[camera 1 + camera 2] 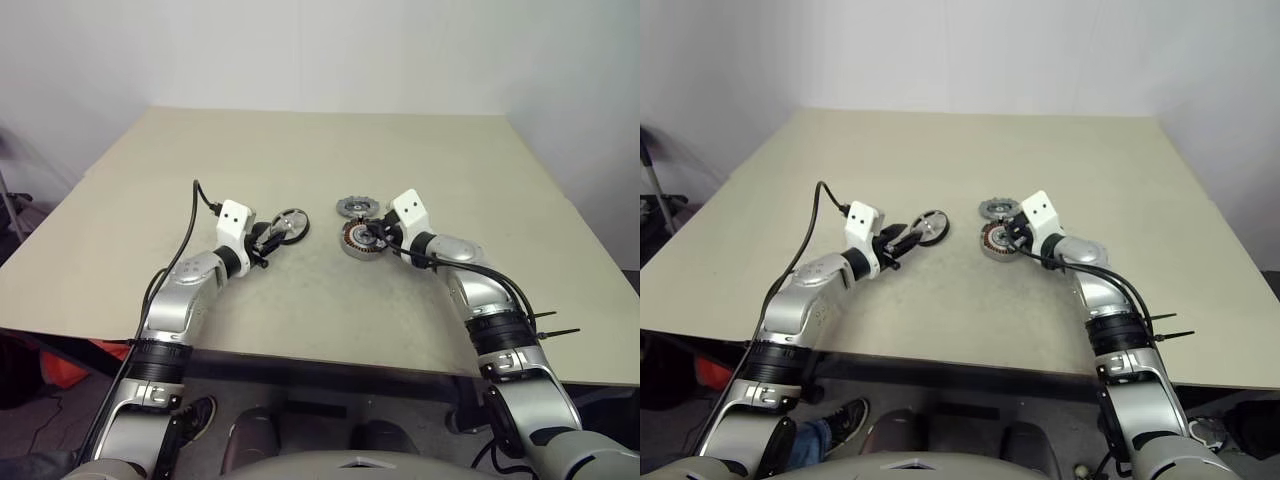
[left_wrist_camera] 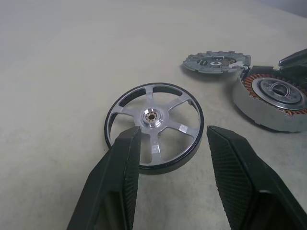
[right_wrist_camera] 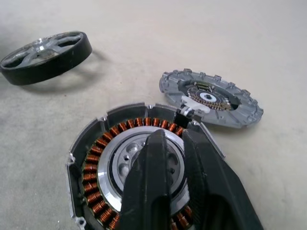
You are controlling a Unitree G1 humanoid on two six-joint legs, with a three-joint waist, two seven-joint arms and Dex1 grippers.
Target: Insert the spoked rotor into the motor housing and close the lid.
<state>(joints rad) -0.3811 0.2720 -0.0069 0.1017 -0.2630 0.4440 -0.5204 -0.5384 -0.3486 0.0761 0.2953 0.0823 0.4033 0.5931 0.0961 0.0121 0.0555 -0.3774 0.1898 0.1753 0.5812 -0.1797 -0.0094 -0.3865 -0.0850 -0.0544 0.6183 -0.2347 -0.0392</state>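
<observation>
**Rotor still loose on the counter**

The spoked rotor (image 2: pixel 153 127) lies mid-counter, just beside the motor housing (image 3: pixel 136 167) and lid (image 3: pixel 211 98). My left gripper (image 2: pixel 175 158) has its jaws open around its near rim. It looks rigid, light, slick metal; I'd pinch the black rim. My right gripper (image 3: pixel 175 158) is closed over the housing's hub.

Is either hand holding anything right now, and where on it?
Nothing held. Left hand is open, one finger over the rotor. Right hand is shut over the housing hub, gripping nothing.
</observation>
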